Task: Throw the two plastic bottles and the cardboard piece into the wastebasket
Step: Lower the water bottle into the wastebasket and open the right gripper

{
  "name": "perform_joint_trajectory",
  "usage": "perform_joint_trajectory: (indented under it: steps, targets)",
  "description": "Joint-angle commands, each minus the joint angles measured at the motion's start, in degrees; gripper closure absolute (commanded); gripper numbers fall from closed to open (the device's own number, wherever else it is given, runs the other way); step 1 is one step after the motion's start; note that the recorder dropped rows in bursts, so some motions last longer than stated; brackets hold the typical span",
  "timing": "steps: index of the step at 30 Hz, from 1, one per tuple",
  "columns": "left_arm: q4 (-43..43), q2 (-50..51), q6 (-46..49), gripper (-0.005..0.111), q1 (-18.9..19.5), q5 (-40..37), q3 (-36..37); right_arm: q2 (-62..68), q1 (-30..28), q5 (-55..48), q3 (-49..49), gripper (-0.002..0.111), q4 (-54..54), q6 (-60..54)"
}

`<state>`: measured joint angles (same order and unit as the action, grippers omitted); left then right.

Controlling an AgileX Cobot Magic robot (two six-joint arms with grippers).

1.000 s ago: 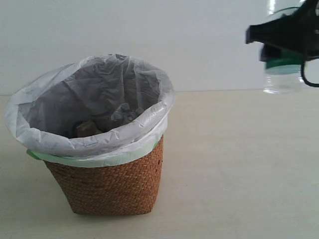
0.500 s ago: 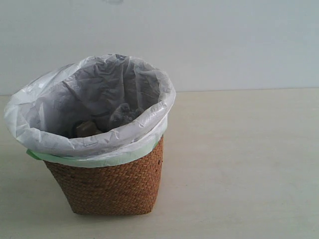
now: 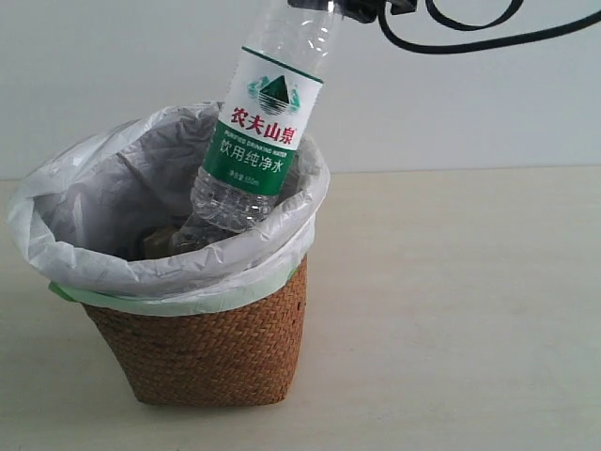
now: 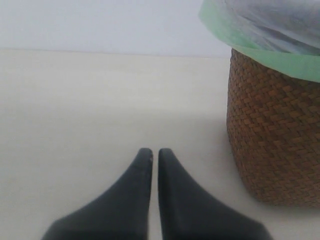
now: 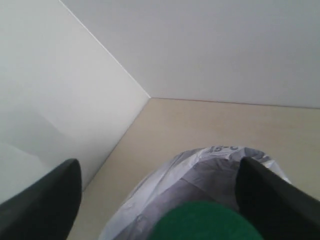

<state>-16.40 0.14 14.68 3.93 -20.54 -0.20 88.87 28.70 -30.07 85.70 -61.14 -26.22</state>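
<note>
Wastebasket [image 3: 202,352] was seen with the green-labelled bottle [image 3: 258,150] tilted inside, base down. Right end effector [image 5: 157,165] was spread apart around its cap [image 5: 205,222]; left end effector [image 4: 150,152] was pressed together beside the wastebasket.

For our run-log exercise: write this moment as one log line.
left gripper: shut | right gripper: open | green-capped bottle: tilted, base inside wastebasket

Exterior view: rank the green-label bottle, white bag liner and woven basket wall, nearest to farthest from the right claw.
1. Green-label bottle: directly beneath the right claw, tilted down to the left.
2. White bag liner: lower, ringing the bottle's bottom end.
3. Woven basket wall: lowest, under the liner.
</note>
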Motion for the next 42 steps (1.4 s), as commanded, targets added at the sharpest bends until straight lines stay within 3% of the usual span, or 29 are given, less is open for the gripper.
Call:
perform_joint_trajectory:
  steps: [1, 7, 14, 17, 23, 29, 34, 42]
  targets:
    - [0.2, -0.1, 0.3, 0.103, 0.2, 0.0, 0.2, -0.3, -0.3, 2.8, 0.2, 0.033, 3.5, 1.0]
    - [0.2, -0.1, 0.3, 0.103, 0.2, 0.0, 0.2, 0.7, -0.2, 3.3, 0.4, 0.033, -2.5, 0.7]
    - [0.2, -0.1, 0.3, 0.103, 0.2, 0.0, 0.2, 5.8, 0.0, -11.2, 5.6, 0.033, -22.9, -14.8]
    - [0.2, -0.1, 0.3, 0.103, 0.2, 0.0, 0.2, 6.0, -0.2, -11.5, 7.1, 0.033, -23.3, -16.1]
    - [0.2, -0.1, 0.3, 0.103, 0.2, 0.0, 0.2, 1.1, -0.2, -0.1, 7.1, 0.033, -18.6, -16.3]
    - [0.2, -0.1, 0.3, 0.103, 0.2, 0.0, 0.2, 2.5, 0.0, -6.0, 12.5, 0.033, -23.6, -18.0]
    - [0.2, -0.1, 0.3, 0.103, 0.2, 0.0, 0.2, 1.5, -0.2, -3.5, 14.4, 0.033, -13.7, -14.3]
    - [0.2, -0.1, 0.3, 0.103, 0.2, 0.0, 0.2, -0.9, -0.2, -3.7, 14.4, 0.033, 18.5, 7.0]
